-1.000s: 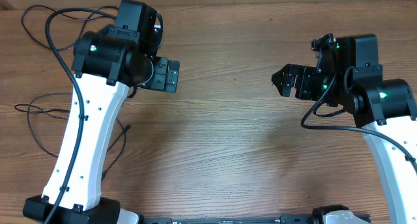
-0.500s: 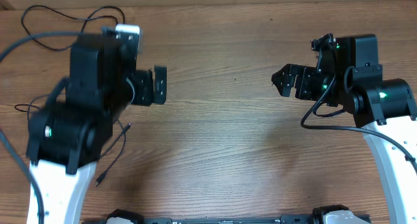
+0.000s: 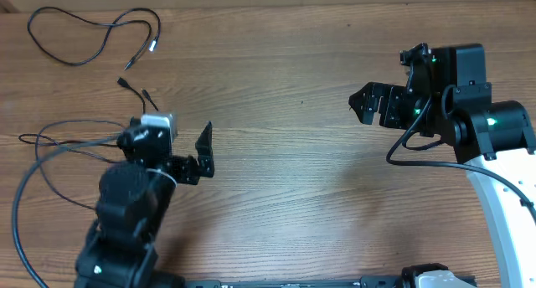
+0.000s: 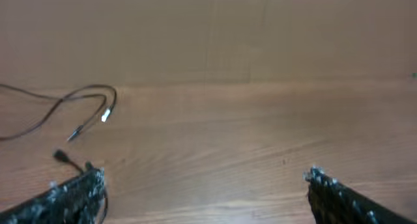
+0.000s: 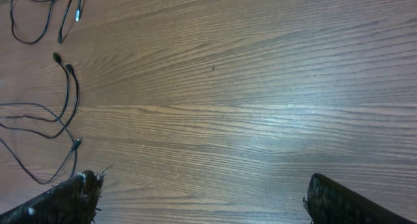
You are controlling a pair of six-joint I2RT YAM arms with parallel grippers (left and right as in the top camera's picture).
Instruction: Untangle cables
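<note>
A brown wooden worktop fills the view. One thin black cord with a silver-tipped plug lies loose at the far-left corner. A thin black looped cord sprawls by the left edge, apparently kept apart to prevent re-tangling. The left gripper and right gripper both gape wide, holding and touching nothing

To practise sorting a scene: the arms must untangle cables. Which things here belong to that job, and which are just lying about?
Job: upper looped cable; lower cable beside the left arm; left end effector and right end effector, both open.
Not the job: wooden table; thick cable fixed to the right arm.
</note>
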